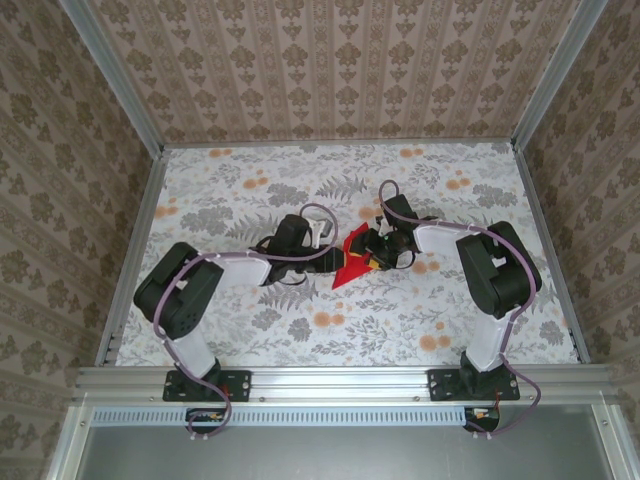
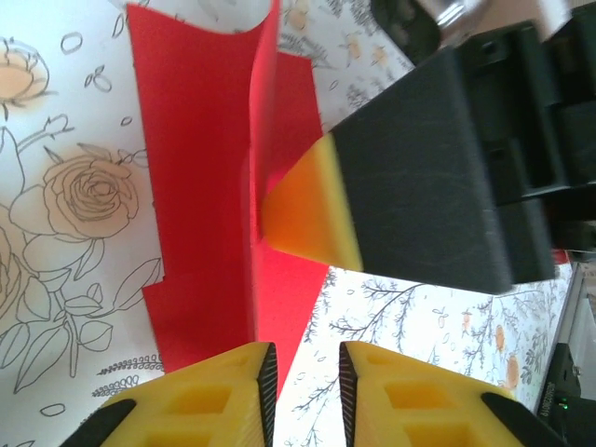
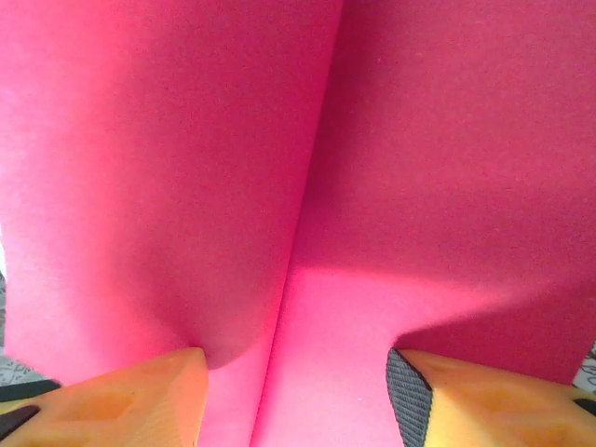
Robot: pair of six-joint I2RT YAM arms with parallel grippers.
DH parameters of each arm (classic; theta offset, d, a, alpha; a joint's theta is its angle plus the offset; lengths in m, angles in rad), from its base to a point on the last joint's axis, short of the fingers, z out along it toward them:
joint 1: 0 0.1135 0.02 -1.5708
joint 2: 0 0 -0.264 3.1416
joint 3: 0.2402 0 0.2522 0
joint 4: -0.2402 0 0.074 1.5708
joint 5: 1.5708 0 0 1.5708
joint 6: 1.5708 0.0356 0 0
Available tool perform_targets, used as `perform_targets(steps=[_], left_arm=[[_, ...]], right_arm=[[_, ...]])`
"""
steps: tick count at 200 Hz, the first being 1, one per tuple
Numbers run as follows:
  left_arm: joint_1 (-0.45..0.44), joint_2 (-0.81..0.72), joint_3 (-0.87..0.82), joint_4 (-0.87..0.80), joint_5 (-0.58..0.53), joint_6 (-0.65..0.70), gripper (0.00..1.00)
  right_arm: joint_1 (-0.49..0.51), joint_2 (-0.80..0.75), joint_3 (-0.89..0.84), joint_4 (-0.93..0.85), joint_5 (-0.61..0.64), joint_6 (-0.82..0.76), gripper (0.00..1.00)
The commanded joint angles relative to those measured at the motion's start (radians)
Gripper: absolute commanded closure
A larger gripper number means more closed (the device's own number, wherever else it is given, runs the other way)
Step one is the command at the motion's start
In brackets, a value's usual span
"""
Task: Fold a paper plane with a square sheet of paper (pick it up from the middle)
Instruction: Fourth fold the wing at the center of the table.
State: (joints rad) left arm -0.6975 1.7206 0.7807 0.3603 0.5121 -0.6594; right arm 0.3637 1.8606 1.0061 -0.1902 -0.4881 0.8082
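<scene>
Seen from above, the square sheet of paper (image 1: pixel 350 262) lies about at the middle of the table (image 1: pixel 230 340), roughly as far from the left edge as from the right. It is already creased into a narrow red shape whose point aims toward the near edge. The left gripper (image 1: pixel 328 248) reaches it from the left edge's side and the right gripper (image 1: pixel 378 250) from the right, the two meeting over the sheet. At this size their jaws cannot be made out.

The left wrist camera shows the left gripper (image 2: pixel 307 365) with its yellow fingers (image 2: pixel 196 400) set a narrow way apart, the patterned table visible through the gap. The square sheet of paper (image 2: pixel 200 186) lies on the table ahead, with one long fold standing up along its middle. Its near edge runs in beside the inner pad of one finger, but nothing is pinched. A yellow-tipped black finger (image 2: pixel 307 214) of the right gripper rests against that raised fold from the side.

The right wrist camera sits close over the square sheet of paper (image 3: pixel 419 158). The right gripper (image 3: pixel 296 372) has its fingers (image 3: pixel 112 400) spread well apart, one at each lower corner. Red paper spans the space between them, with a crease running up the middle. The jaws are parted, not clamped on the sheet; whether the tips touch it cannot be told from here.
</scene>
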Motion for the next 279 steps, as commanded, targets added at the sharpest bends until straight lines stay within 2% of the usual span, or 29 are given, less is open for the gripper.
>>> perform_targets(steps=[1, 69, 115, 184, 279], left_arm=[[0.010, -0.030, -0.036, 0.062, 0.001, -0.007, 0.71], [-0.022, 0.023, -0.054, 0.150, 0.037, -0.058, 0.71], [-0.026, 0.070, -0.037, 0.120, 0.046, -0.058, 0.74], [-0.022, 0.077, -0.029, 0.082, 0.002, -0.047, 0.77], [-0.007, 0.073, -0.013, 0.069, -0.018, -0.045, 0.78]], right_arm=[[-0.005, 0.134, -0.077, -0.141, 0.184, 0.010, 0.42], [-0.005, 0.164, -0.065, -0.177, 0.210, 0.051, 0.48], [-0.005, 0.176, -0.059, -0.202, 0.229, 0.061, 0.48], [-0.005, 0.191, -0.059, -0.219, 0.255, 0.064, 0.49], [-0.004, 0.207, -0.061, -0.224, 0.264, 0.071, 0.50]])
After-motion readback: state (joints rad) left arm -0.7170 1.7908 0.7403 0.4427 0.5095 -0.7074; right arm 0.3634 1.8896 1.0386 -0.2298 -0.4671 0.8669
